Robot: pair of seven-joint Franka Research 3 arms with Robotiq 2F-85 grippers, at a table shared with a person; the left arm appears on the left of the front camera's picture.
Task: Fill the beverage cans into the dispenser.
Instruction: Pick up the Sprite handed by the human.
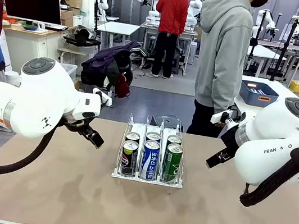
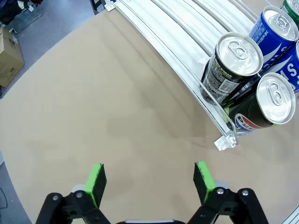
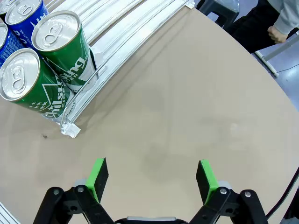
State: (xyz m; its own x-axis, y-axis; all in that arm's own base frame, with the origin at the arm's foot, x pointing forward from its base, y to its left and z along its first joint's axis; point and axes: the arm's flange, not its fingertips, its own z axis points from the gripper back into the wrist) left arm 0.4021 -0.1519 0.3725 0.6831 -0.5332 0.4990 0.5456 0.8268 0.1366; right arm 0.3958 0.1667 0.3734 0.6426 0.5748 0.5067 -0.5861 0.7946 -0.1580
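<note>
Cans [image 1: 150,159] stand upright, six of them, packed two deep at the near end of the dispenser [image 1: 147,180]. It sits mid-table [image 1: 41,186] with its three lanes running near to far. Black is in the left lane, blue in the middle, green on the right, and the far stretch of every lane is bare.

My left gripper [image 2: 149,179] hangs just off the rack's near-left corner, fingers spread wide with nothing between them. The Pepsi can [image 2: 261,105] lies to its right, apart from the pads. My right gripper [image 3: 152,179] mirrors it off the near-right corner, equally wide and empty, with the green cans [image 3: 42,74] to its left.

Neither arm is clearly nearer the rack. Any further can would, I judge, come from the person [image 1: 222,55] at the far side, whose hand [image 3: 276,32] is on my right arm's side. With the axis upright I'd take it side-on and feed it in from the open far end.
</note>
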